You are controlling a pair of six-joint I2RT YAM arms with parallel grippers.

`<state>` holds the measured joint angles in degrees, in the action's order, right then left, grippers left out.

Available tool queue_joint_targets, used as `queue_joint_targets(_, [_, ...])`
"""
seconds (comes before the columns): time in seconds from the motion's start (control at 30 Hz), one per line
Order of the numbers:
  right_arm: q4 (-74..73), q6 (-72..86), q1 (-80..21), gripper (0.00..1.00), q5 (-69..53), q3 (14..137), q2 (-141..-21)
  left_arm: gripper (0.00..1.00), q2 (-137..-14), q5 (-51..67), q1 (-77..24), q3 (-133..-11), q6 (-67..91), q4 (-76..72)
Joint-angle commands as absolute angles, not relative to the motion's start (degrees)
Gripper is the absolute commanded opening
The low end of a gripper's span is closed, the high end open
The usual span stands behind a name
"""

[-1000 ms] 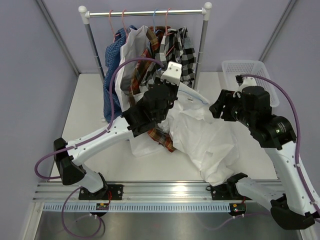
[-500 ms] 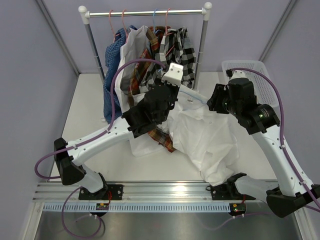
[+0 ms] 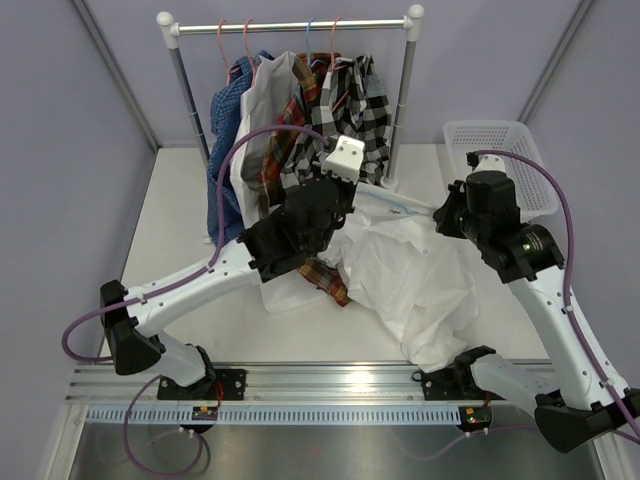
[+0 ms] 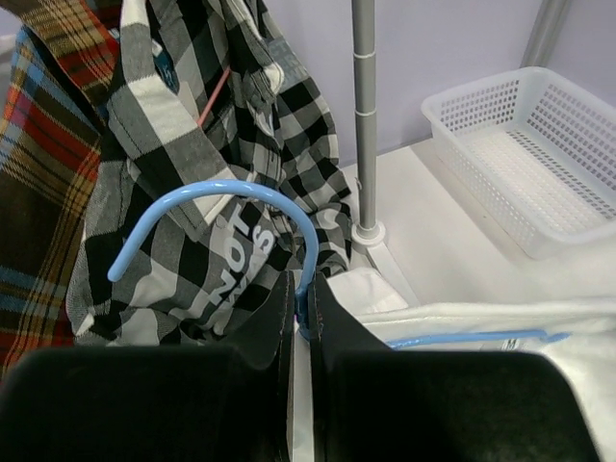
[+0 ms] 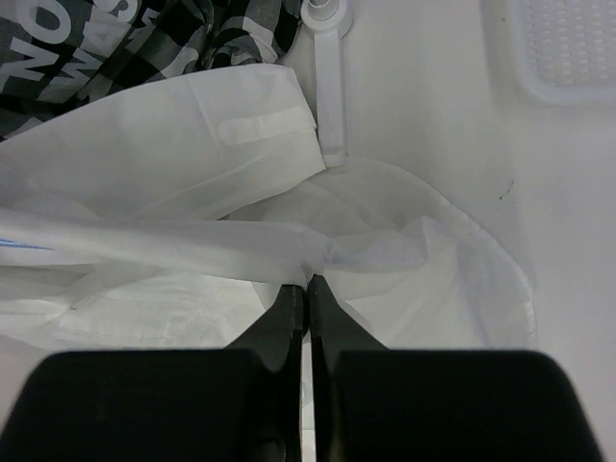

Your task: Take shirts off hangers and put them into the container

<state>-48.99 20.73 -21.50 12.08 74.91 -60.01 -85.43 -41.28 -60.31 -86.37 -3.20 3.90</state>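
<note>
step: pulling white shirt (image 3: 420,285) off blue hanger (image 4: 231,187) | left end effector (image 4: 300,289): clamped on hanger neck under hook | right end effector (image 5: 307,289): pinched shut on shirt fabric | shirt: held up between arms, not yet off hanger | container (image 3: 485,124): far right, apart | next: probably draw fabric rightward, hanger held fixed

The table (image 3: 180,220) was seen by the top camera from above and behind the arms (image 3: 200,280), facing the rack (image 3: 290,25); the left wrist view was taken low along the left gripper (image 4: 300,284), close to the hanger (image 4: 236,186), toward the basket (image 4: 481,91); the right wrist view was aimed down, close over the white shirt (image 5: 192,144); shirt and rack foot (image 5: 332,96) were shared by all three.
</note>
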Motion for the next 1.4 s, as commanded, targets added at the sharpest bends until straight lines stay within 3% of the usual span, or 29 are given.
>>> queue_joint_targets(0.0, [-52.6, 17.5, -16.4, 0.00, 17.5, 73.9, -56.3, 0.00, -76.7, -47.2, -57.9, -84.2, -2.3, 2.2])
queue_joint_targets(0.33, [-54.5, 17.0, -12.6, 0.00, 7.9, 78.8, -54.8, 0.00, -71.2, -34.7, -56.7, -77.9, -4.7, 3.2])
queue_joint_targets(0.6, [-55.5, 17.8, -12.6, 0.00, 2.9, 87.4, -57.0, 0.00, -72.9, -35.2, -57.7, -79.2, -6.0, 4.2])
queue_joint_targets(0.97, [-55.5, 18.3, -12.6, 0.00, 6.3, 81.9, -58.3, 0.00, -71.7, -40.0, -58.2, -80.1, -5.0, 1.5])
queue_joint_targets(1.37, [-54.2, 16.2, -9.8, 0.00, 6.8, 72.3, -56.1, 0.00, -66.2, -33.7, -57.0, -74.5, -3.8, -3.6])
